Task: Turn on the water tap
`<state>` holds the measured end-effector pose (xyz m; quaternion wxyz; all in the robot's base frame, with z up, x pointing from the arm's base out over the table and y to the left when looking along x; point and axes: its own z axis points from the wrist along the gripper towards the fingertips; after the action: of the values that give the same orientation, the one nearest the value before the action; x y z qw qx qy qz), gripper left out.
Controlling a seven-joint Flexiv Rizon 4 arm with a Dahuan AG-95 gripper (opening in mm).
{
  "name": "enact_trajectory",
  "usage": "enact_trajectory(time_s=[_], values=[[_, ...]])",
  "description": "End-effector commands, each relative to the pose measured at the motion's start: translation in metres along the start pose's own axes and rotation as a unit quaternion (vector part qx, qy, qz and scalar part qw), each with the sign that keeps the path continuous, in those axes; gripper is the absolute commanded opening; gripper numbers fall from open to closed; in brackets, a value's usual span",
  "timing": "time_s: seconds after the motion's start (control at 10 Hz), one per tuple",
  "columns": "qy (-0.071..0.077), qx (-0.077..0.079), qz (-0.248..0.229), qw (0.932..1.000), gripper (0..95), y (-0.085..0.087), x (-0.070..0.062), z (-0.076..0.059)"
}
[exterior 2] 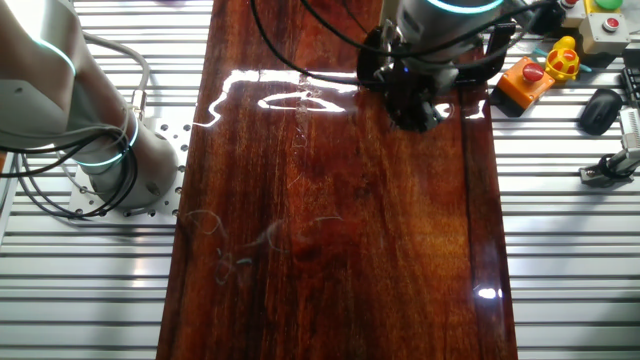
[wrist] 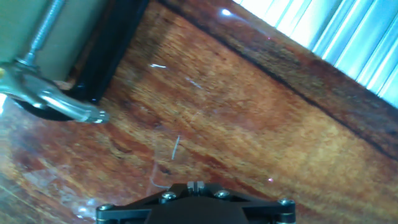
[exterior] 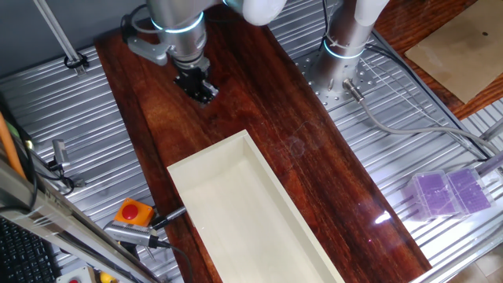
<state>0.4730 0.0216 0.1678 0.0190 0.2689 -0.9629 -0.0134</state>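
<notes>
In the hand view the tap's silver metal lever [wrist: 57, 99] lies at the left edge, its rounded tip pointing right. It sits against a black C-clamp [wrist: 109, 46] with a threaded screw [wrist: 46, 28] on the wooden board. My gripper [wrist: 194, 185] is at the bottom of that view, its two fingertips pressed together and empty, apart from the lever and to its lower right. In one fixed view the gripper [exterior: 201, 88] hangs over the far end of the board; in the other fixed view the gripper [exterior 2: 415, 108] is near the top. The tap does not show in either fixed view.
A long white tray [exterior: 206, 154] lies on the dark wooden board [exterior: 314, 181]. A second arm's base [exterior: 346, 43] stands at the back right. A red-button box [exterior: 134, 212] and a purple plastic box [exterior: 448, 192] sit on the metal table beside the board.
</notes>
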Motion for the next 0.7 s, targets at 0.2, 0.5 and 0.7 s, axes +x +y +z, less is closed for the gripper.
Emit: enact_trajectory(time_s=[0.2,0.5,0.7], values=[[0.002,0.002,0.027,0.9996,0.0,0.04,0.001,-0.008],[0.005,0.002,0.028,0.9996,0.0,0.049,0.004,-0.011],[0.007,0.003,-0.024,0.9997,0.0,0.049,0.004,-0.011]])
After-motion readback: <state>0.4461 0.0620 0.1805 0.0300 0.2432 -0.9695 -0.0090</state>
